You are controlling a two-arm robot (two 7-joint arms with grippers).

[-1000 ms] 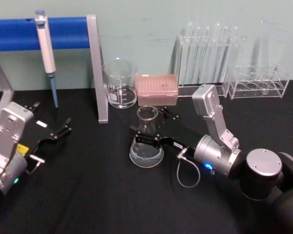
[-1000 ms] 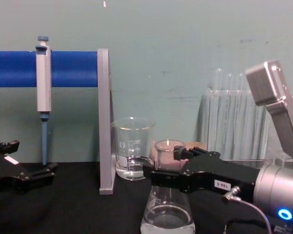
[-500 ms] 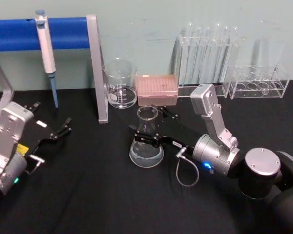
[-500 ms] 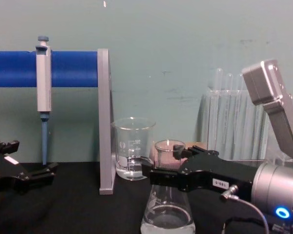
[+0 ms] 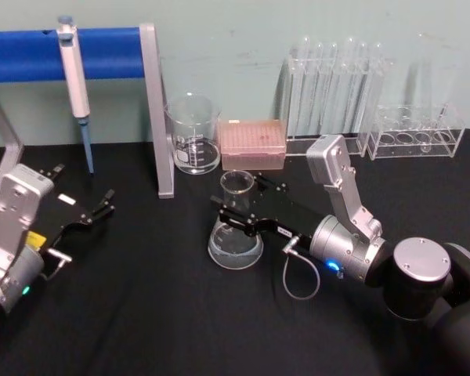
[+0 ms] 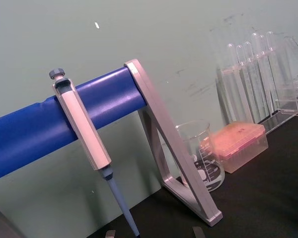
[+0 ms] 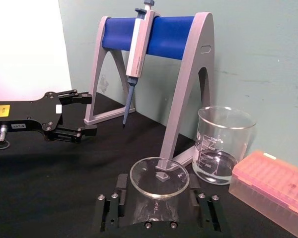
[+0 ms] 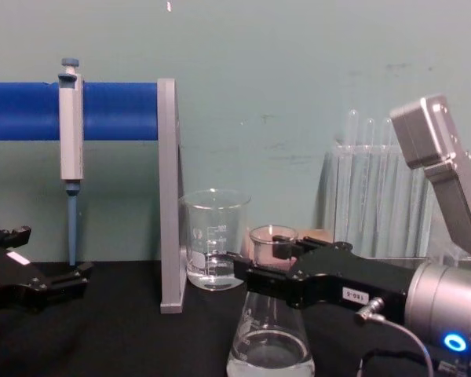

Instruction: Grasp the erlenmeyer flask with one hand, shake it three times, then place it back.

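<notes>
The left gripper (image 7: pixel 92 115) sits parked at the left edge of the black surface (image 5: pixel 141 313), jaws apart and holding nothing, well away from the glassware. Behind it a pipette (image 5: pixel 72 70) hangs from the blue-barred stand (image 5: pixel 31 53), and a glass beaker (image 5: pixel 193 141) stands just past the stand's grey leg. At centre the erlenmeyer flask (image 5: pixel 235 249) stands upright on the surface with its long axis vertical, its mouth open to the ceiling and a little clear liquid in its wide base. The right gripper (image 5: pixel 225 214) reaches in level from the flask's right. Its jaws lie one on each side of the narrow neck, below the flared rim and across the flask's axis. Whether they press on the glass or merely flank it cannot be told. The right arm is plainly the nearer. With the neck already between the jaws, the shake appears to need only a firm squeeze and a straight lift.
</notes>
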